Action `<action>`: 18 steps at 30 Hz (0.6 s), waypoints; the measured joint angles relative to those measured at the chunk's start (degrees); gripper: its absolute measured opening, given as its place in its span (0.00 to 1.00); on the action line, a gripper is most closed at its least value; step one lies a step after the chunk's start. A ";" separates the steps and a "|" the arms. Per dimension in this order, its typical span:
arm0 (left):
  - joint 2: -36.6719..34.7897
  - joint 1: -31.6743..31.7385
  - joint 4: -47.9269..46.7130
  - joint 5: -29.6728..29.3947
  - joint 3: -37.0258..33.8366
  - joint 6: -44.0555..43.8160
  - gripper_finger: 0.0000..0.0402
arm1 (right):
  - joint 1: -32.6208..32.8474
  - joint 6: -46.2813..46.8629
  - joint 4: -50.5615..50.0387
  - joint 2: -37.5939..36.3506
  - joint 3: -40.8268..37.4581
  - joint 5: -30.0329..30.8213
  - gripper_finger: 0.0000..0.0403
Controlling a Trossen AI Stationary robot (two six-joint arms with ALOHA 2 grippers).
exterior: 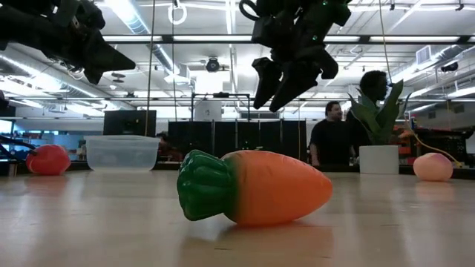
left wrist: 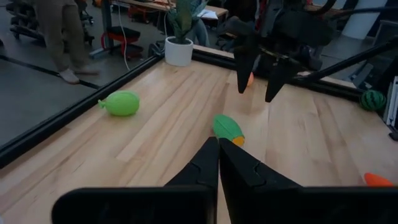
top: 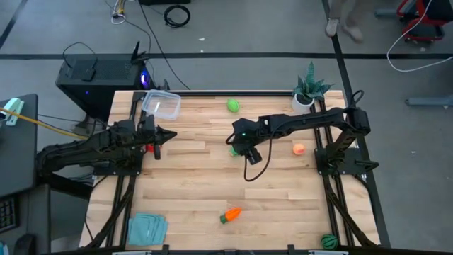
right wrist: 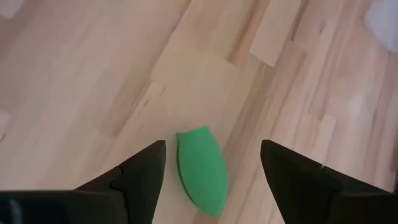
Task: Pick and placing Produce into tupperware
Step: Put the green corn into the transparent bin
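Note:
The green oblong (right wrist: 202, 171) lies on its side on the table, mid-table (top: 233, 151), and also shows in the left wrist view (left wrist: 227, 127). My right gripper (right wrist: 212, 149) is open and hangs above it, fingers pointing down, clear of the table (exterior: 278, 81). My left gripper (top: 157, 134) is shut and empty at the left, raised off the table (left wrist: 217, 155). The clear tupperware (top: 161, 105) stands at the far left. The red piece (exterior: 48, 159) lies near it. The light green ball (top: 233, 105), the carrot (top: 230, 214) and the dark green striped ball (top: 328, 241) lie apart.
A potted plant (top: 308, 88) stands at the far right corner. A small orange-pink piece (top: 299, 149) lies right of my right gripper. A pale-blue square piece (top: 147, 228) lies at the near left. People stand beyond the table (exterior: 326, 133).

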 joint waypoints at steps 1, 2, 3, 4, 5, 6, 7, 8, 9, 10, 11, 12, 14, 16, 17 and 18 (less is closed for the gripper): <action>0.54 0.00 0.21 0.00 0.00 0.74 0.02 | -0.18 -0.63 -0.03 0.27 0.03 -0.68 0.67; 1.08 0.00 0.39 0.02 0.00 1.07 0.01 | -0.31 -1.54 -0.03 0.50 0.00 -1.26 0.67; 1.65 0.00 0.16 0.02 0.00 1.08 0.01 | -0.35 -2.60 -0.07 0.58 -0.35 -1.45 0.67; 2.43 0.00 0.18 0.02 0.00 0.85 0.02 | -0.35 -3.79 -0.44 0.55 -0.72 -1.45 0.67; 3.06 0.02 0.23 0.02 0.00 0.52 0.03 | -0.45 -4.89 -0.46 0.55 -0.96 -1.47 0.67; 3.54 0.02 0.03 0.05 0.00 -0.18 0.04 | -0.67 -5.54 -0.37 0.55 -1.11 -1.47 0.67; 4.17 0.02 0.03 0.03 0.00 -0.95 0.05 | -0.83 -5.59 -0.46 0.55 -1.20 -1.52 0.67; 4.82 0.02 0.25 0.01 0.00 -1.51 0.05 | -1.07 -5.43 -0.49 0.55 -1.22 -1.62 0.67; 5.30 0.02 0.30 0.03 0.00 -2.08 0.06 | -1.29 -5.37 -0.41 0.55 -1.22 -1.60 0.67; 5.82 0.02 0.26 0.04 0.00 -2.05 0.06 | -1.52 -5.39 -0.45 0.55 -1.22 -1.62 0.67; 6.49 0.02 0.32 0.04 0.00 -2.05 0.05 | -1.61 -5.47 -0.45 0.55 -1.22 -1.59 0.67; 7.14 0.02 0.35 0.04 0.00 -2.05 0.05 | -1.64 -5.48 -0.45 0.55 -1.22 -1.57 0.67; 8.61 0.02 0.01 0.03 0.35 -0.50 0.05 | -1.86 -5.49 -0.46 0.55 -1.22 -1.74 0.67; 10.47 -0.07 -0.59 0.11 1.76 2.02 0.04 | -1.97 -5.53 -0.57 0.55 -1.22 -1.86 0.67; 11.72 -0.27 -0.85 0.07 2.79 3.10 0.04 | -2.01 -5.55 -0.73 0.55 -1.22 -1.84 0.67; 13.00 -0.55 -1.06 0.04 4.12 4.27 0.04 | -2.19 -5.53 -0.88 0.55 -1.22 -1.82 0.67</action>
